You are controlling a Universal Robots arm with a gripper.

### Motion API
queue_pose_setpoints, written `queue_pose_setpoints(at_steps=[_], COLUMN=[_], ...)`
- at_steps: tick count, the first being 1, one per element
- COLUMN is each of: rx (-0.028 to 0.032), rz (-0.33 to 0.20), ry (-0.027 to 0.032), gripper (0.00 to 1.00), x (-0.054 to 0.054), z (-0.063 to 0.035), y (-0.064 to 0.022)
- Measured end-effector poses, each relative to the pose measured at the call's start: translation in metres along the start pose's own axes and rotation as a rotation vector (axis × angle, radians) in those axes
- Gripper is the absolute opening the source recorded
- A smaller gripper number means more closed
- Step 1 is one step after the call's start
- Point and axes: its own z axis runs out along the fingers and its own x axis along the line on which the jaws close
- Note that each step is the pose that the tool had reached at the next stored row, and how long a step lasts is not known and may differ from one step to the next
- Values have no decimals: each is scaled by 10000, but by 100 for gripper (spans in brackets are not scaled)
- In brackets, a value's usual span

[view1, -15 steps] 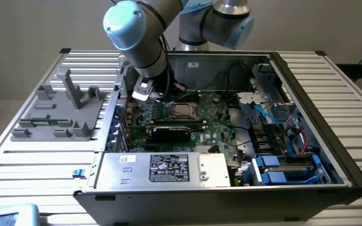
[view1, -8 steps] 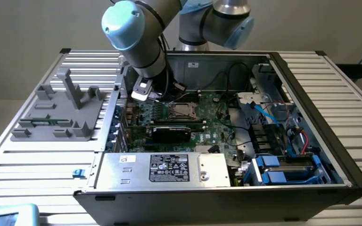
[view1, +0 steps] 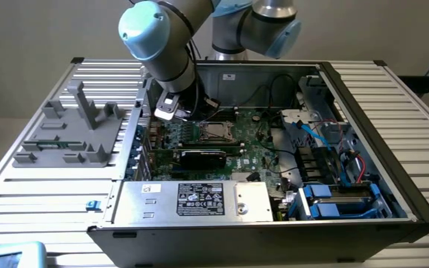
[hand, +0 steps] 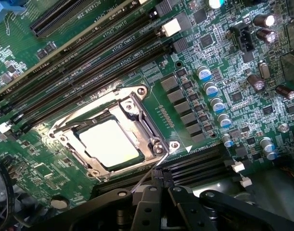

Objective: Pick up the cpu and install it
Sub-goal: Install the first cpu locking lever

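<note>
The hand (hand: 162, 190) was closed, its two black fingers together with nothing between them, close over the green motherboard (hand: 156, 72) just beside the processor socket (hand: 137, 115). The cpu (hand: 109, 143) lay flat inside that socket, its pale metal top showing through the silver frame. A thin wire lever (hand: 147, 177) ran from the socket's corner toward the hand; whether it was latched was hard to tell. Long black memory slots (hand: 89, 53) flanked the socket. In the exterior view, the arm (view1: 162, 50) reached into an open computer case (view1: 393, 167) on a slatted tabletop (view1: 51, 190).
</note>
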Motion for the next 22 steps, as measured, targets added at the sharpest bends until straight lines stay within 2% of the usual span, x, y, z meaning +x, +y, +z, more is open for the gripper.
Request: queue_pose_setpoints(at_steps=[8,11,14,22], rx=[57,110,129,160], rz=[80,110,127,118], ry=[-1,-21,-26,32], gripper=[11,11,11,11], x=[-13,-25,-28,-22], z=[-34,-39,-39,-2], y=[6,12,14,28])
